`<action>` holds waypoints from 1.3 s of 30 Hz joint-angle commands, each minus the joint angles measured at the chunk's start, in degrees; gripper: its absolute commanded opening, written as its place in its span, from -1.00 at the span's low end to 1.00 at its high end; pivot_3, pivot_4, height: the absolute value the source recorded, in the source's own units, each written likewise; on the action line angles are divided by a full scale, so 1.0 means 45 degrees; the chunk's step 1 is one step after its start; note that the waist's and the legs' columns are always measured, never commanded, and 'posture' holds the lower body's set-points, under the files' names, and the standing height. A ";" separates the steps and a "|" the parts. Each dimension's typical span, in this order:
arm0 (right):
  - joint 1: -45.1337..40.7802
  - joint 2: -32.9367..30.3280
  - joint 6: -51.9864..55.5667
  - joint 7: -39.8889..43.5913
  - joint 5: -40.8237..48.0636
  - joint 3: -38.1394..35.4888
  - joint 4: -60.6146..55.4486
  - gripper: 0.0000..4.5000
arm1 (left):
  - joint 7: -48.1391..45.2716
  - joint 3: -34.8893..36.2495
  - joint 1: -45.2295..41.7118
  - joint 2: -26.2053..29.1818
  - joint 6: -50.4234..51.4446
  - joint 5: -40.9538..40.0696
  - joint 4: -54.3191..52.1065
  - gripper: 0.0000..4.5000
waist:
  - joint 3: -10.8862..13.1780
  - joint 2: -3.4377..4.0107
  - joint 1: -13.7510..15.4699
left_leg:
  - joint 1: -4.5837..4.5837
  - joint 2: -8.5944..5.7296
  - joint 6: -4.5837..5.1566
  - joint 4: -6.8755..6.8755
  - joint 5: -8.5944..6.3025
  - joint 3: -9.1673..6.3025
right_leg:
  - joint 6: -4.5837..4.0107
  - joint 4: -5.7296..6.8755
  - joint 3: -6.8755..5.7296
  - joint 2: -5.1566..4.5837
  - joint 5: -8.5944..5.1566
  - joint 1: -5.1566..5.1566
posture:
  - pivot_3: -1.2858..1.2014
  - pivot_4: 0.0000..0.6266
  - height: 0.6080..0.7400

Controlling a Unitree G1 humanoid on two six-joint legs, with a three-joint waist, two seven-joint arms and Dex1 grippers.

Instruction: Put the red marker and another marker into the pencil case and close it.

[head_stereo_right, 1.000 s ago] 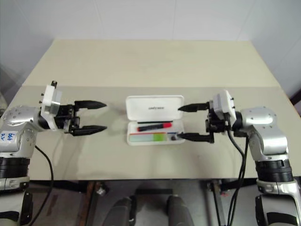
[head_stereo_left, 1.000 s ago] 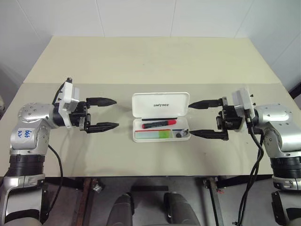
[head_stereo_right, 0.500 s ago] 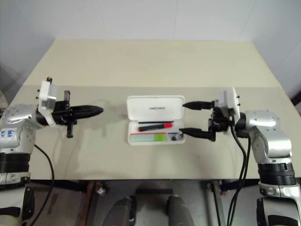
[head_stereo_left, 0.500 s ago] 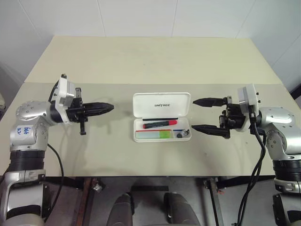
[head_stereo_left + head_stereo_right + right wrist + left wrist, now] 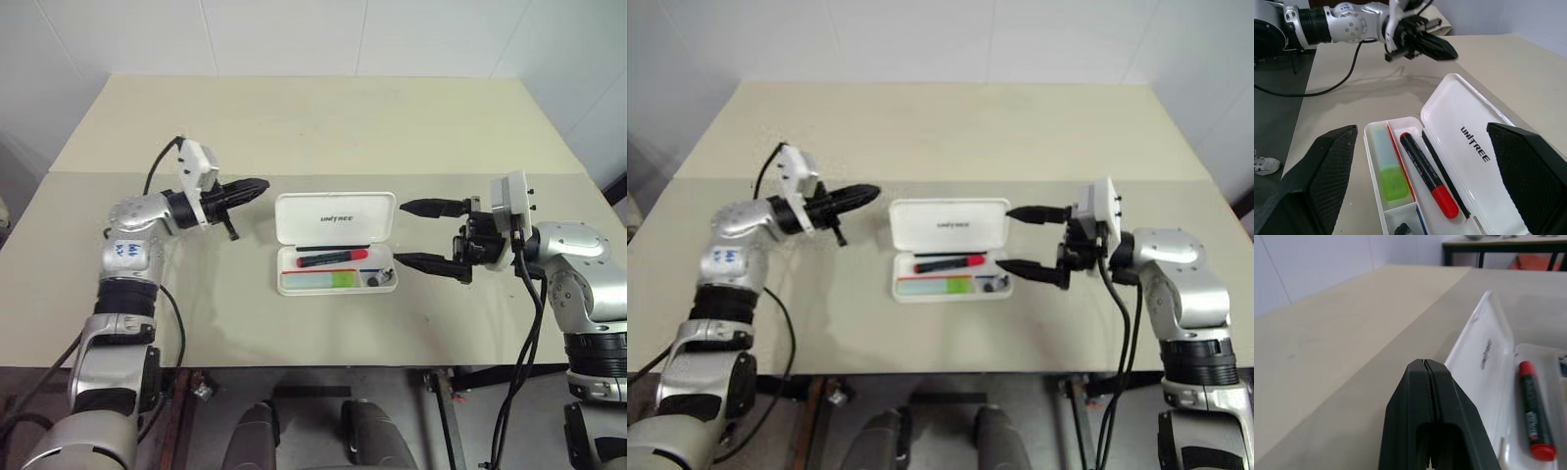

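The white pencil case (image 5: pixel 336 213) lies open in the middle of the table, its lid laid flat on the far side. In its tray the red marker (image 5: pixel 333 258) lies lengthwise, and the light-green marker (image 5: pixel 1392 181) rests in the front compartment. My left gripper (image 5: pixel 263 185) is shut with nothing in it and points at the lid's far left corner, a short way off it. My right gripper (image 5: pixel 400 233) stands open and empty at the case's right end, one finger by the lid and one by the tray.
A small dark item (image 5: pixel 376 280) sits in the tray's right-hand compartment. The beige table (image 5: pixel 313 127) stretches bare behind the case to a white wall. Its front edge (image 5: pixel 313 364) runs close below the case.
My left gripper has closed its fingers and swung forward and rightward, toward the lid's left corner. The right gripper has stayed open at the case's right end.
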 commanded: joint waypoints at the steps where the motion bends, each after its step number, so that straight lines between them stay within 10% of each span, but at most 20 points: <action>1: 0.0160 0.0002 0.0041 -0.0198 0.0240 -0.0222 -0.0614 1.00 | 0.0623 0.0049 -0.0736 -0.0209 -0.0682 0.0399 0.0862 -0.99 | 0.0000 -0.0001 0.0025 | 0.0000 -0.0001 0.0000 -0.0001 0.0000 -0.0001 | 0.0001 -0.0001 -0.0001 -0.0001 0.0000 0.0000 | 0.03 -0.52 1.00; 28: 0.1056 0.0088 -0.0175 -0.0578 0.0333 -0.0329 -0.0998 1.00 | -0.5556 -0.1748 0.1334 0.0062 -0.1363 0.0122 -0.1661 -0.99 | 0.0000 -0.0001 0.0006 | 0.0000 -0.0006 -0.0001 -0.0010 0.0000 0.0002 | 0.0004 -0.0014 0.0004 -0.0004 0.0002 0.0002 | 0.03 -0.52 1.00; 39: 0.1512 0.0329 -0.0232 -0.0970 0.0350 -0.0318 -0.1399 1.00 | -0.4360 -0.3662 0.1674 -0.0524 -0.1064 0.1875 -0.1749 -0.99 | -0.0006 0.0001 0.0055 | 0.0007 -0.0010 0.0003 0.0004 -0.0002 -0.0012 | 0.0001 -0.0022 0.0005 -0.0009 0.0001 0.0032 | 0.03 -0.52 1.00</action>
